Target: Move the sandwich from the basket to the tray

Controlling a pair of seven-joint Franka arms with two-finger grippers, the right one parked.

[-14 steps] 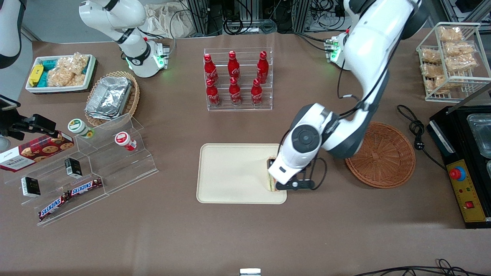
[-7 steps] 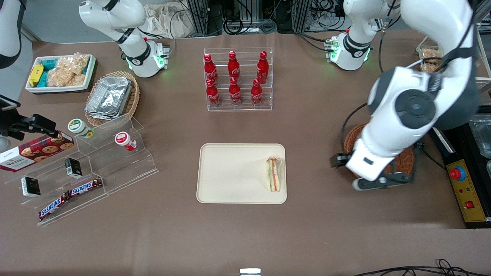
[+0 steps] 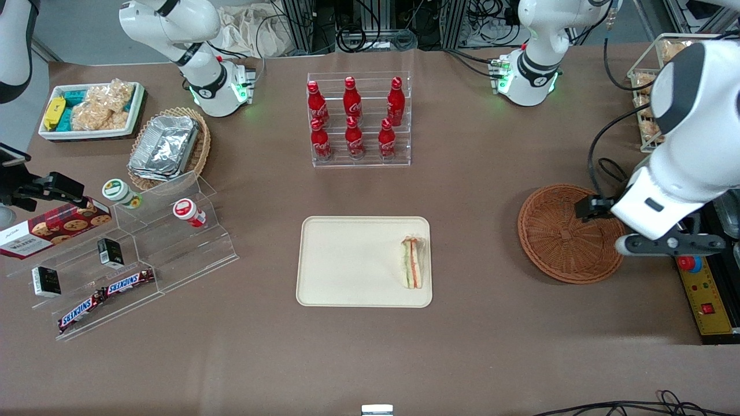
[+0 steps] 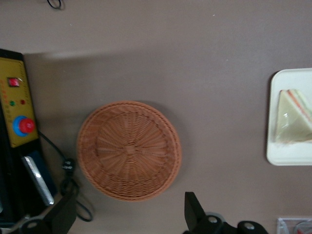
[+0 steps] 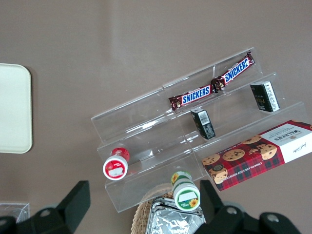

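Gripper (image 4: 124,214) hangs w/ jaws spread wide, nothing between them, touching nothing. In the wrist view its two dark fingers (image 4: 194,214) sit well apart, one either side of the basket's rim. In the front view the gripper (image 3: 630,228) is up above the table at the working arm's end, over the basket's edge and beside the black control box (image 3: 702,289) w/ the red button.

Basket (image 3: 569,233), reddish-brown wicker, round & shallow: nothing in it, bare weave visible right across (image 4: 129,150).

Tray (image 3: 347,260) lies mid-table, well apart from the basket, toward the parked arm's end. Sandwich (image 3: 412,263) lies in the tray, close to the rim nearest the basket; orange & green filling shows. Wrist view also catches the sandwich (image 4: 292,119) on the tray's basket side.

Clear rack of red bottles (image 3: 354,118) stands farther from the front cam than the tray.
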